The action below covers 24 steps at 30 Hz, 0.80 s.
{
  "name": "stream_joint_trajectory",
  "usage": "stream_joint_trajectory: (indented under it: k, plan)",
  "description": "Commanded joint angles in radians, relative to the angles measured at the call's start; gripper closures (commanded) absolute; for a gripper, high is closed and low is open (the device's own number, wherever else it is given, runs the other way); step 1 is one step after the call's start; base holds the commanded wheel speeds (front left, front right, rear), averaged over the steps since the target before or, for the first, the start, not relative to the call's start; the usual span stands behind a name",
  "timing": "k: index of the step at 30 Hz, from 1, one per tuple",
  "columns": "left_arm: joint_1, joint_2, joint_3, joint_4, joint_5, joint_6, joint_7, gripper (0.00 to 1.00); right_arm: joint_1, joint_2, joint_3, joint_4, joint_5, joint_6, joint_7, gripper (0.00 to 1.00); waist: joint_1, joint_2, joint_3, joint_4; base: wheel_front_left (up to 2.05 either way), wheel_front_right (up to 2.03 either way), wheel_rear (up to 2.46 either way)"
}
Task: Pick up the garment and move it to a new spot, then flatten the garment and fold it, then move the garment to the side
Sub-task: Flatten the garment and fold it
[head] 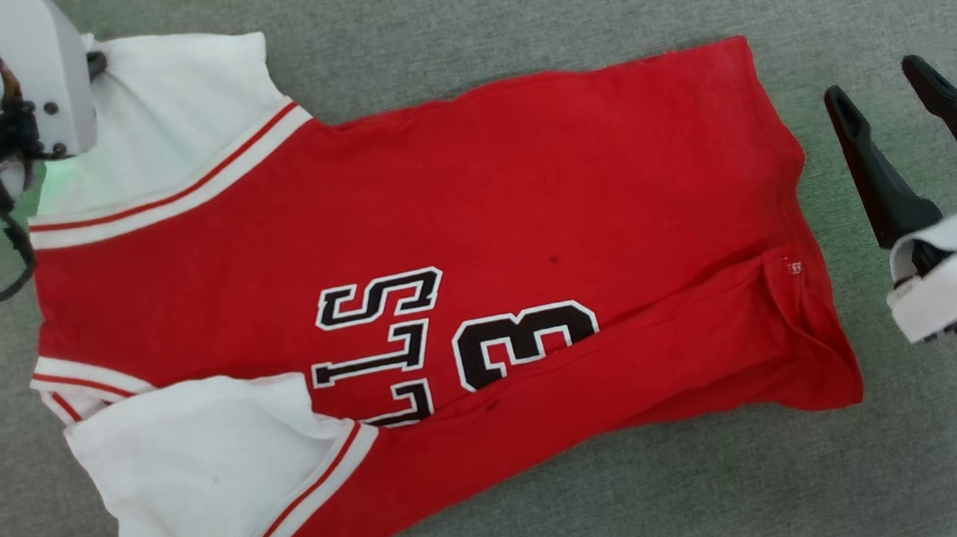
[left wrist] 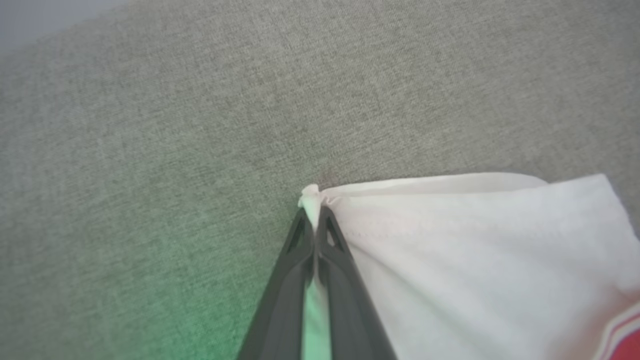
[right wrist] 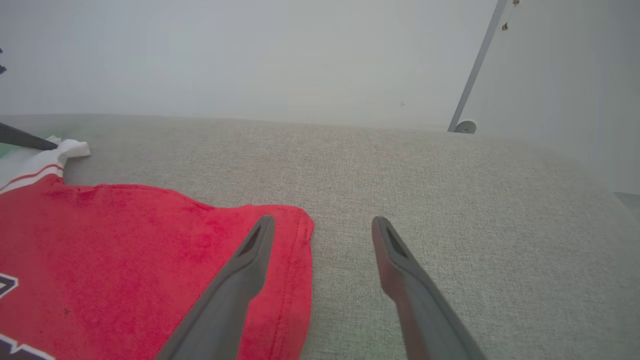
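garment: flat on the grey surface, lettering side up, lying between the two sets of fingers.
axis: the long axis runs from the left fingers across to the right fingers. Neck and sleeves are at the left-finger end, hem at the right-finger end.
near edge: a red side strip is folded over onto the front, from the hem toward the near sleeve.
left gripper: fingers pressed together, pinching the outer corner of the far sleeve; a white tuft pokes past the tips.
right gripper: fingers spread, nothing between them. Tips are just beside the hem's far corner; neither touches the cloth.
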Motion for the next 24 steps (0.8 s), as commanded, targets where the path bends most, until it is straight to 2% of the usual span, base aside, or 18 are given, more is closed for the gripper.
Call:
stream_joint_trajectory:
  k: [1,5,10,17,21,22,23,24]
  plan:
    - [0.063,-0.01,-0.033,0.026,0.006,-0.002,0.034,1.0,-0.016,-0.005,-0.001,0.005,0.012,-0.001,0.02,0.0,0.0,0.0,-0.001,0.004,0.0,0.0,0.0]
    - [0.047,-0.028,-0.03,0.03,0.006,-0.014,0.013,1.0,-0.104,-0.039,0.039,0.038,0.055,-0.001,0.175,0.0,0.0,0.0,-0.001,0.022,0.0,0.0,0.0]
    - [0.029,-0.05,-0.025,0.038,0.004,-0.028,-0.008,1.0,-0.232,-0.061,0.099,0.147,0.118,-0.001,0.364,0.0,0.0,0.0,0.004,0.047,0.0,0.0,0.0]
    - [0.009,-0.078,-0.02,0.057,0.005,-0.042,-0.036,1.0,-0.387,-0.105,0.185,0.317,0.163,-0.001,0.545,0.0,0.0,0.0,0.015,0.083,0.0,0.0,0.0]
    - [0.006,-0.094,-0.02,0.071,0.003,-0.051,-0.046,1.0,-0.439,-0.104,0.23,0.417,0.204,-0.001,0.633,0.0,0.0,0.0,0.017,0.097,0.0,0.0,0.0]
    - [0.004,-0.097,-0.021,0.074,0.003,-0.051,-0.047,1.0,-0.446,-0.106,0.244,0.436,0.21,-0.001,0.655,0.44,0.0,0.0,0.017,0.1,0.0,0.0,0.0]
    - [0.003,-0.1,-0.021,0.078,0.002,-0.053,-0.05,1.0,-0.456,-0.107,0.267,0.446,0.216,-0.001,0.674,0.69,0.0,0.0,0.017,0.103,0.0,0.0,0.0]
    - [0.002,-0.102,-0.021,0.081,0.003,-0.054,-0.053,1.0,-0.463,-0.109,0.282,0.456,0.226,-0.001,0.687,1.0,0.0,0.0,0.016,0.105,0.0,0.0,0.0]
